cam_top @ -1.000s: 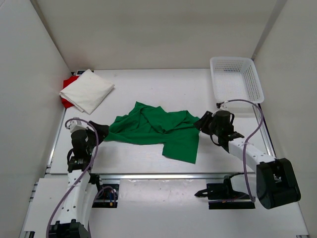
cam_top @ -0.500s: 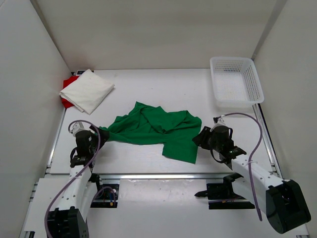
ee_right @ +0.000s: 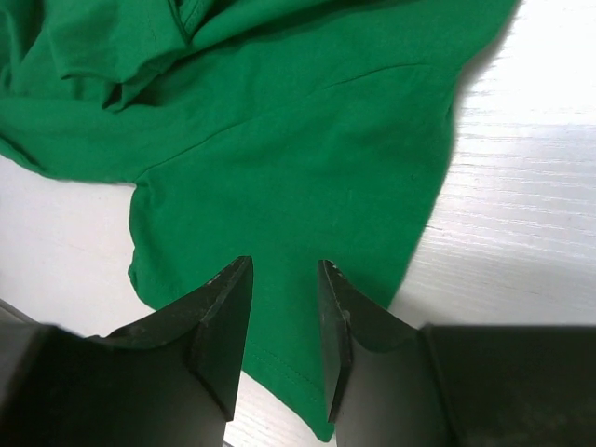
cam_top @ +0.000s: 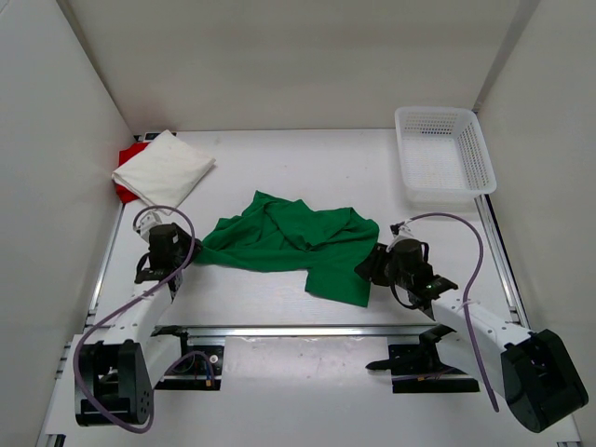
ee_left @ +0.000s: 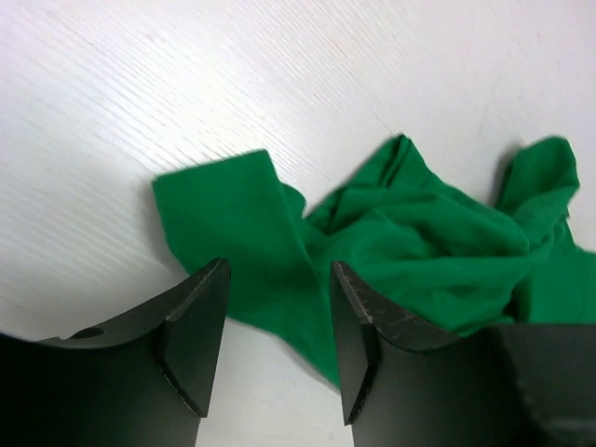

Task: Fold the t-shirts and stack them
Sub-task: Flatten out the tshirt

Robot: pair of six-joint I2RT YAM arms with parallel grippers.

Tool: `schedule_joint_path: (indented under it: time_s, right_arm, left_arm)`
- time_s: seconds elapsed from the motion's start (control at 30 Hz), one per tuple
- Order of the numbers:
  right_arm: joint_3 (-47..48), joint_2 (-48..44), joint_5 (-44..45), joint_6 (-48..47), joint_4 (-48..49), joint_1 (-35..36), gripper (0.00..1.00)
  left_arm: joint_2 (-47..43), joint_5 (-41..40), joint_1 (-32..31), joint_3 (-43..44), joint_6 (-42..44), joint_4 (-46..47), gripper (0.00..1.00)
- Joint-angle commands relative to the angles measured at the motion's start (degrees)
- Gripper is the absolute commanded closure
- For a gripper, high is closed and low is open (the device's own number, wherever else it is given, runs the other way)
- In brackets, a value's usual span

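White table (cam_top: 307, 168), white walls (cam_top: 279, 56), green t-shirt (cam_top: 289, 237)

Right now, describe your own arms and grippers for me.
Both the left arm and the right arm have white links with black joints and motor housings. A pale purple cable loops loosely along each one. The left gripper and the right gripper are matte black, each with two thick wedge-shaped fingers tapering to blunt tips. No markings show.

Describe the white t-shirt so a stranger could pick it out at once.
Start at the far left corner of the table, across from the mesh basket. The white t-shirt lies folded there, on top of the red t-shirt; the green t-shirt sprawls crumpled mid-table.
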Motion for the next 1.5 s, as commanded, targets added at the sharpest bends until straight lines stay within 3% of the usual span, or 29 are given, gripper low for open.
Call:
schedule_joint_path:
  time_s: [0.0, 0.2, 0.27, 0.33, 0.5, 0.63, 0.8, 0.9, 1.0, 1.07, 1.23, 1.47]
  right_arm:
    - [0.93, 0.45, -0.25, 0.07, 2.87, 0.67, 0.68]
    - [0.57, 0.28, -0.87, -0.54, 3.3, 0.93, 0.67]
    - [0.66, -0.42, -0.95, -0.54, 3.13, 0.67, 0.66]
    - [0.66, -1.21, -0.78, -0.63, 2.95, 0.5, 0.67]
    - [0.84, -1.83, -1.48, -1.07, 2.86, 0.32, 0.66]
    - [0.75, -2.45, -0.96, -1.07, 3.04, 1.11, 0.66]
    - [0.75, -2.97, -1.66, -0.46, 3.21, 1.72, 0.66]
    - [1.19, -3.58, -1.31, -0.37, 3.21, 1.73, 0.65]
    - [1.45, -3.33, -1.83, -0.72, 3.3, 2.07, 0.65]
    - [0.93, -2.28, -2.01, -0.54, 3.48, 2.42, 0.65]
    - [0.75, -2.01, -2.45, 0.16, 4.27, 3.22, 0.65]
    - [1.11, -3.5, -2.71, -0.19, 4.01, 2.6, 0.64]
  left_arm:
    - [1.53, -2.62, 1.42, 2.8, 0.72, 2.18, 0.44]
    - [8.2, -3.76, 0.9, 6.84, 1.86, 1.57, 0.55]
    - [9.53, -4.29, 0.28, 7.81, 2.21, 1.05, 0.54]
    - [10.23, -4.73, -0.07, 7.99, 1.95, 1.57, 0.46]
    - [13.31, -5.7, -0.07, 10.09, 3.0, 0.61, 0.48]
    - [15.94, -7.54, -0.07, 12.03, 3.79, 0.25, 0.55]
    - [17.88, -7.73, 0.1, 12.48, 4.5, -0.63, 0.75]
    - [18.06, -8.25, -0.16, 11.85, 5.11, -0.19, 0.66]
    - [17.97, -8.6, -0.07, 11.59, 4.07, 0.07, 0.43]
    - [17.88, -8.16, -0.16, 11.68, 3.8, 0.69, 0.39]
    - [19.11, -8.42, -2.7, 12.91, 4.23, 0.51, 0.53]
    - [19.03, -8.69, -2.27, 12.21, 4.23, -0.63, 0.89]
